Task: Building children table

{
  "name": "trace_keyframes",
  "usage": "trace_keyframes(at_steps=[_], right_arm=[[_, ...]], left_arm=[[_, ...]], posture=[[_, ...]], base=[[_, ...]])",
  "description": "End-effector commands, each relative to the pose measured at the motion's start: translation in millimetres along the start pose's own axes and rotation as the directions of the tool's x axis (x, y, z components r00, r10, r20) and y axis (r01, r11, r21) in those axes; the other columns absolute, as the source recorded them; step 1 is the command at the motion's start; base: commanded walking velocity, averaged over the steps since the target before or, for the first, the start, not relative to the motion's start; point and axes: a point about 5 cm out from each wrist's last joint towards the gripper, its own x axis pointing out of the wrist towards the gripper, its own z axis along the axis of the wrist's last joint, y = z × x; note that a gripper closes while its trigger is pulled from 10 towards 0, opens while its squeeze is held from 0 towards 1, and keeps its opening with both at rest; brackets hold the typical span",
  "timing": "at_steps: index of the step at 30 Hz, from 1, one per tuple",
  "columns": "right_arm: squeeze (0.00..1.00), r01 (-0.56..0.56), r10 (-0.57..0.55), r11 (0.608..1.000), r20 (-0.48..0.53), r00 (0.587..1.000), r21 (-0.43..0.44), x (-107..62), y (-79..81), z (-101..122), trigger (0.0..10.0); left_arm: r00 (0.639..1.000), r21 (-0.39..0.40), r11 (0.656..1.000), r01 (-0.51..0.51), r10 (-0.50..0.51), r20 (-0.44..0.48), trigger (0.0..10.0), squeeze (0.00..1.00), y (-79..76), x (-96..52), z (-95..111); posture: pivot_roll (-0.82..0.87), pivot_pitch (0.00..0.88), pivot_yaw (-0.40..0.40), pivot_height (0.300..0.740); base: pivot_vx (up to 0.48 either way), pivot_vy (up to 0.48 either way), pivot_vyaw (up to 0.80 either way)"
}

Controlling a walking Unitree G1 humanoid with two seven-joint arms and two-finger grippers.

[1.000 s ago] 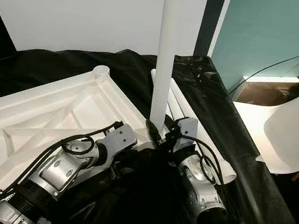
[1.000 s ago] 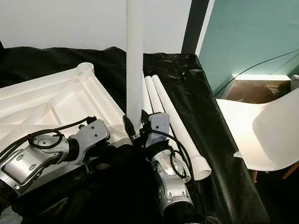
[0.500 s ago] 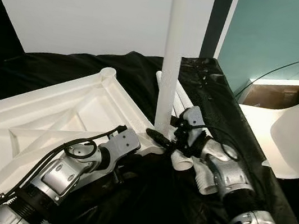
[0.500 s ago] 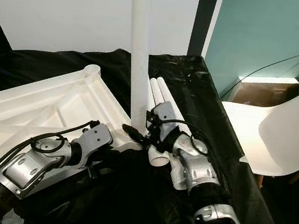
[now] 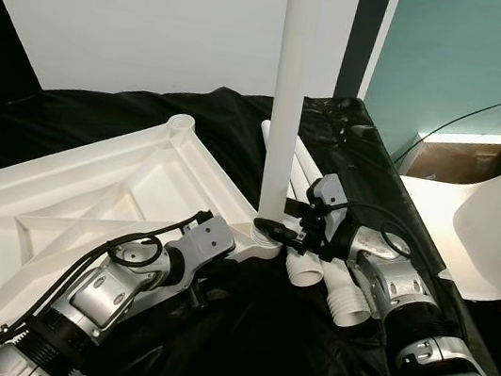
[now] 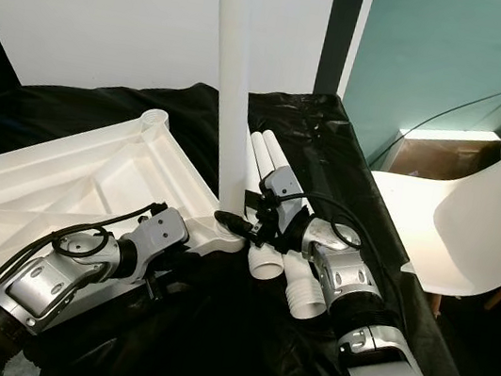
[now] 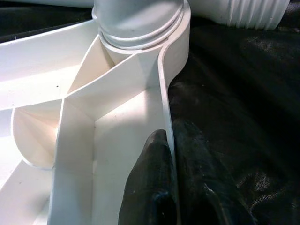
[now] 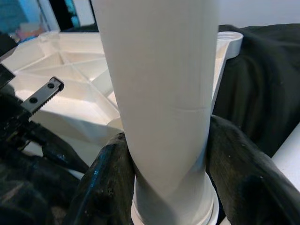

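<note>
The table leg [image 5: 290, 89] stands upright in its corner socket, clamped by the right jaws; left jaws pinch the tabletop [image 5: 58, 196] rim.

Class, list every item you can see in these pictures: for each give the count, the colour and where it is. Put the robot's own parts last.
Tabletop: one, white, lying underside up on the black sheet, ribs showing.
Upright leg: one, white, standing in the tabletop's near corner socket.
Spare legs: at least two, white, lying on the sheet beside the socket.
Sheet: one, black, spread under everything.
Chair: one, white, at the right by the teal wall.
Cable: one, dark, running down the teal wall.
Left gripper: black fingers pinching the tabletop's edge rib.
Right gripper: black fingers clamped around the upright leg's base.
</note>
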Motion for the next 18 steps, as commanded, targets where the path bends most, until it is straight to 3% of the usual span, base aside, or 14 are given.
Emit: trace_keyframes(at_steps=[1, 3, 4, 6, 12, 18], right_arm=[[0.00, 0.023, -0.023, 1.000, 0.000, 1.000, 0.009, 4.1, 9.4, -7.1, 0.0], [0.00, 0.281, -0.287, 0.958, 0.179, 0.941, 0.057, 7.0, 17.2, 0.6, 0.0], [0.00, 0.281, -0.287, 0.958, 0.179, 0.941, 0.057, 7.0, 17.2, 0.6, 0.0], [0.00, 0.456, -0.472, 0.881, 0.252, 0.845, 0.122, 6.5, 23.0, 4.4, 0.0], [0.00, 0.536, -0.548, 0.834, 0.295, 0.783, 0.129, 14.5, 24.2, 17.2, 0.0], [0.00, 0.538, -0.544, 0.836, 0.291, 0.787, 0.109, 19.2, 23.7, 20.5, 0.0]], left_arm=[[0.987, -0.068, 0.993, 0.101, -0.108, -0.122, 7.9, 0.00, -17.4, 7.6, -31.0], [0.987, -0.069, 0.993, 0.100, -0.108, -0.122, 7.9, 0.00, -17.8, 7.5, -31.3], [0.987, -0.069, 0.993, 0.100, -0.108, -0.122, 7.9, 0.00, -17.8, 7.5, -31.3], [0.987, -0.069, 0.993, 0.101, -0.108, -0.122, 7.9, 0.00, -17.9, 7.0, -31.5], [0.986, -0.067, 0.993, 0.100, -0.108, -0.127, 7.9, 0.00, -17.5, 5.9, -32.2], [0.986, -0.068, 0.993, 0.099, -0.107, -0.127, 7.9, 0.00, -17.3, 6.3, -32.0]], posture=[[0.06, 0.000, 0.026, 0.740], [0.07, 0.000, 0.025, 0.740], [0.07, 0.000, 0.025, 0.740], [0.07, 0.000, 0.029, 0.740], [0.07, 0.000, 0.030, 0.740], [0.08, 0.000, 0.029, 0.740]], base=[[0.000, 0.000, 0.00], [0.000, 0.000, 0.00], [0.000, 0.000, 0.00], [0.000, 0.000, 0.00], [0.000, 0.000, 0.00], [0.000, 0.000, 0.00]])
